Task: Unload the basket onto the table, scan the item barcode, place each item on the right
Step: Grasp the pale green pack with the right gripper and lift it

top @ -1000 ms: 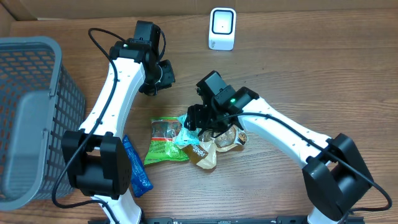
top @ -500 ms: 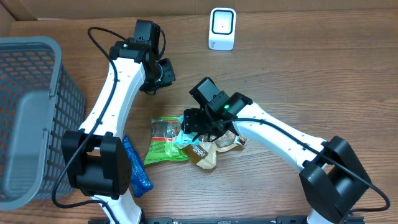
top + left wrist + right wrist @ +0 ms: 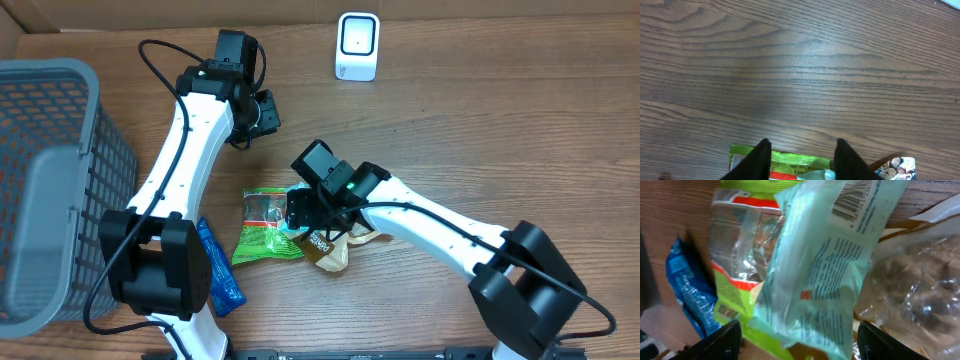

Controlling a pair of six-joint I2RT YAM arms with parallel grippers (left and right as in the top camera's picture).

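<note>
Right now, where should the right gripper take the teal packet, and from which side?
Pinch the teal packet across its width at the end away from the barcode, coming straight down. It lies on top of the green packet and brown packet, and the open right gripper straddles that end.

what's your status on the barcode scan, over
Left gripper empty, jaws parted over table. Right gripper jaws wide above mint packet, not gripped. Barcode faces up; packet overlaps green bag and brown bag; scanner beyond.

bare table (image 3: 480, 130) right of scanner (image 3: 357, 46), basket (image 3: 100, 170) walls left edge, packets (image 3: 265, 228) seemingly overlapping mid-table
</note>
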